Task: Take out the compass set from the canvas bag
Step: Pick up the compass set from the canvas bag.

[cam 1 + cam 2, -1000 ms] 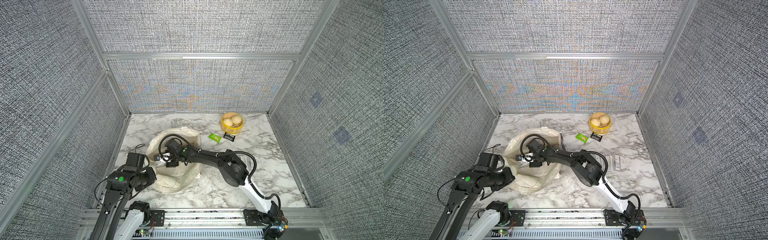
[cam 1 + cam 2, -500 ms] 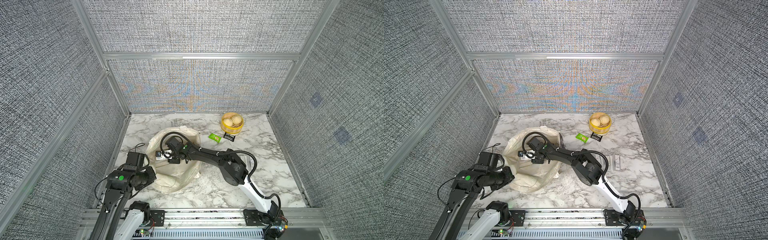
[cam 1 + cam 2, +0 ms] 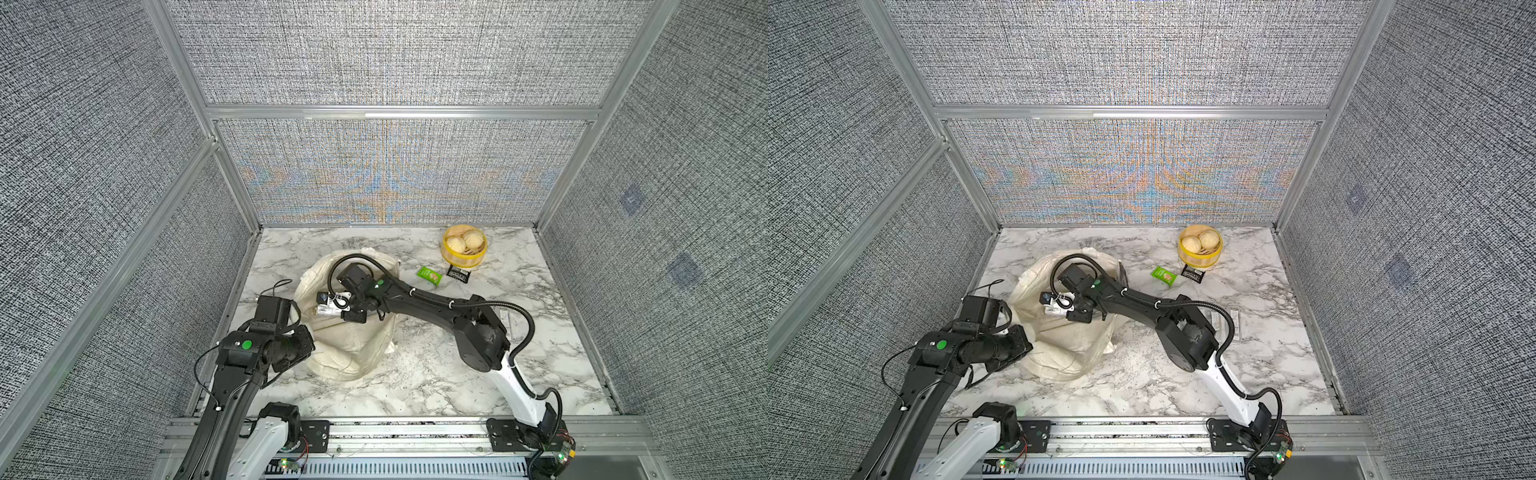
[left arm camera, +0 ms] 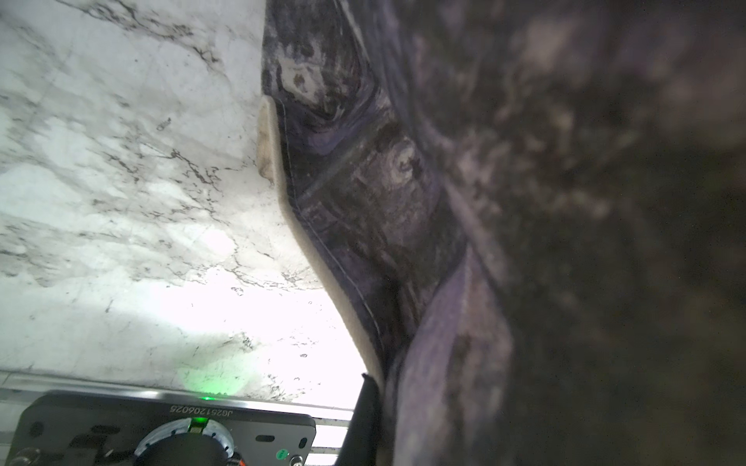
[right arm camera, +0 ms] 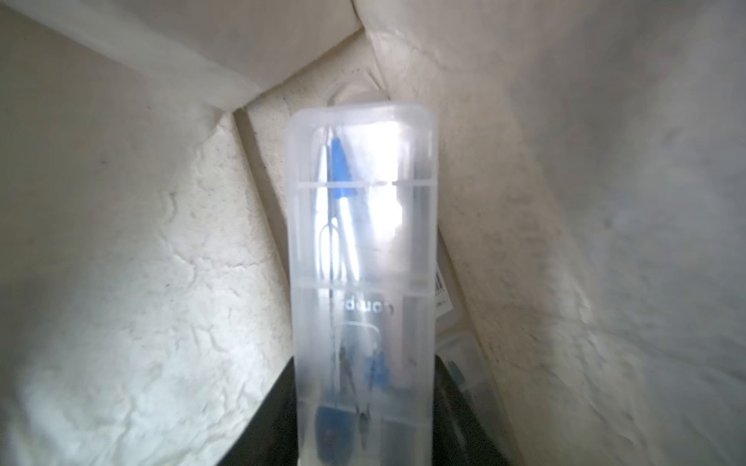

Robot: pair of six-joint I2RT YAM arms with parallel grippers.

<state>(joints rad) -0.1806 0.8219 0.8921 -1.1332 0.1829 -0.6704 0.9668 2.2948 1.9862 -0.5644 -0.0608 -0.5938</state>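
Note:
The cream canvas bag (image 3: 353, 349) (image 3: 1067, 353) lies open on the marble at the left in both top views. Its dark printed outer panel (image 4: 363, 193) fills the left wrist view. My right gripper (image 5: 363, 383) reaches into the bag's mouth and is shut on the compass set (image 5: 363, 242), a clear plastic case with a blue compass inside. In both top views the case (image 3: 329, 309) (image 3: 1054, 309) shows pale at the right gripper (image 3: 345, 305), within the bag's opening. My left gripper (image 4: 373, 407) is shut on the bag's edge at its left side.
A round yellow steamer basket (image 3: 464, 251) with buns stands at the back right. A green packet (image 3: 429, 276) and a black packet (image 3: 458, 274) lie in front of it. A white strip (image 3: 505, 324) lies beside the right arm. Grey walls close in three sides.
The right gripper's jaws have narrowed onto the case, and the wrist has shifted a little inside the bag's mouth. The left arm has shifted a little too.

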